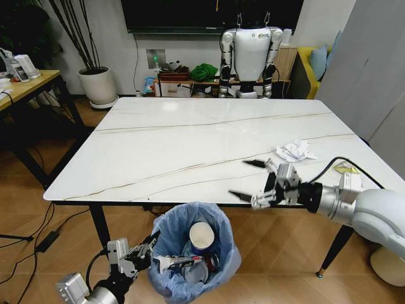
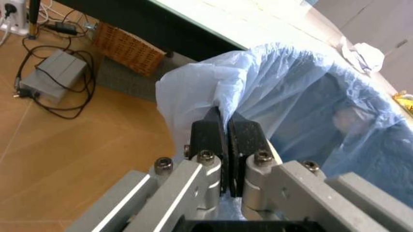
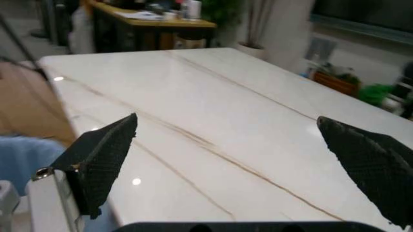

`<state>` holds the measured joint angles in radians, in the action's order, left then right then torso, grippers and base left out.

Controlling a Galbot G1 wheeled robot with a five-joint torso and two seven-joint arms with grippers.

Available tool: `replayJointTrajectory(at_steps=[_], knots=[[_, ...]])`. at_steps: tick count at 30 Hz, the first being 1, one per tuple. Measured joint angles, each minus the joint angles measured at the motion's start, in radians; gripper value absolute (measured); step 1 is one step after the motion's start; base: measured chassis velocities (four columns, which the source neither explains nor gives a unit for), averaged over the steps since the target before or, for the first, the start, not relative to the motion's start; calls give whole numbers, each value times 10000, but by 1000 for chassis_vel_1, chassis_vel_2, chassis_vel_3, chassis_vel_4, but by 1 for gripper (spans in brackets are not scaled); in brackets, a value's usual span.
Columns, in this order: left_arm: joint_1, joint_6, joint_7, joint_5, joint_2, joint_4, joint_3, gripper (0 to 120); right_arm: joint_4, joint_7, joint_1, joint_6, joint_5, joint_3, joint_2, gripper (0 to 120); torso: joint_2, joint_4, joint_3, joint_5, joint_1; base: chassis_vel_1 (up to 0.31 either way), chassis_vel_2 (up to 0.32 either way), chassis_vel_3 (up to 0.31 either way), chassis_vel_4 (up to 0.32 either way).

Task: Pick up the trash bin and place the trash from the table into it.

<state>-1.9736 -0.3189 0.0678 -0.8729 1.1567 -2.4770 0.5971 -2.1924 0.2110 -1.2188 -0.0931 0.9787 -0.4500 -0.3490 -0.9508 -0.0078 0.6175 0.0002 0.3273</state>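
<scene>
Below the near edge of the bench (image 1: 190, 139), the trash bin (image 1: 193, 253) hung with its blue liner bunched over the rim, and the left tool (image 1: 140, 252) had its two dark pads pressed together on a fold of that liner at the bin's near-left rim; the left wrist view showed the plastic pinched between them (image 2: 226, 140). Inside the bin lay a white paper cup (image 1: 202, 235), a long thin wrapper (image 1: 180, 259) and what looked like a can, half buried.

Above the bench's near edge, just beyond the bin, the right tool (image 1: 248, 180) hovered with its fingers spread wide and nothing between them; the right wrist view confirmed the gap, with bare marble under it. The crumpled white paper (image 1: 295, 151) lay on the bench farther from the bin than that tool, off toward the right arm's own side, so the right arm was plainly the nearer one and would have to draw back from the bin to reach it. The wad had no clear long axis.

A small yellowish scrap (image 1: 345, 168) sat beside the right forearm, partly covered by the cable and hard to identify. The bin's base was cut off from view.
</scene>
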Motion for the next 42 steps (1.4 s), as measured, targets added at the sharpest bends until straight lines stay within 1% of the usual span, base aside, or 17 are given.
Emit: replayJointTrajectory(at_steps=[1,2,4,5,8,10,12,14,16,18,24,28,36,37,40,42], knots=[[-34,3,-5,7,-8,-26,29,0,152,-502,63,-13,63,0,-115,100,0,0,0,-1,0,0,0,0,0],[-34,3,-5,7,-8,-26,29,0,152,-502,63,-13,63,0,-115,100,0,0,0,-1,0,0,0,0,0],[-82,7,-7,19,-12,-79,73,0,664,-1170,301,36,-10,71,-361,100,0,1,0,0,0,0,0,0,0],[-82,7,-7,19,-12,-79,73,0,664,-1170,301,36,-10,71,-361,100,0,1,0,0,0,0,0,0,0],[-69,8,-8,21,-36,-98,79,0,1312,-1400,467,-99,152,96,-595,100,0,2,0,-1,0,0,0,0,0],[-67,8,-8,21,-38,-98,79,0,1358,-1407,476,-126,173,94,-610,100,0,1,0,-1,0,0,0,0,0],[-7,8,-8,11,-95,-86,78,0,2051,-1537,578,-458,464,19,-816,100,0,1,0,0,0,0,0,0,0],[18,7,-7,7,-113,-67,78,0,2209,-1576,595,-531,532,-11,-856,100,0,2,0,1,0,0,0,0,0],[85,-6,12,-56,-209,-5,77,0,2980,-1950,717,-1016,1035,-153,-987,100,0,-1,1,0,0,0,0,0,0],[118,-21,26,-122,-273,34,83,0,3331,-2316,815,-1306,1419,-213,-1031,100,0,0,1,-2,0,0,0,0,0],[111,-38,33,-152,-300,77,64,0,3752,-2551,990,-1572,1885,-185,-1075,100,0,-1,0,-2,0,0,0,0,0],[64,-45,32,-166,-299,81,75,0,4049,-2568,1405,-1684,2224,209,-1124,100,-1,0,0,-1,0,0,0,0,0],[-32,-48,31,-189,-253,75,185,0,5064,-2305,2781,-1742,2497,1764,-1419,100,-2,3,1,1,0,0,0,0,0],[-32,-48,31,-189,-253,75,185,0,5064,-2305,2781,-1742,2497,1764,-1419,100,-2,3,1,1,0,0,0,0,0],[-66,-48,31,-190,-246,74,212,0,5555,-2128,3321,-1738,2499,2365,-1559,100,-2,1,1,-2,0,0,0,0,0],[-66,-48,30,-193,-244,74,226,0,5706,-2063,3481,-1727,2498,2517,-1609,100,-2,0,1,-2,0,0,0,0,0]])
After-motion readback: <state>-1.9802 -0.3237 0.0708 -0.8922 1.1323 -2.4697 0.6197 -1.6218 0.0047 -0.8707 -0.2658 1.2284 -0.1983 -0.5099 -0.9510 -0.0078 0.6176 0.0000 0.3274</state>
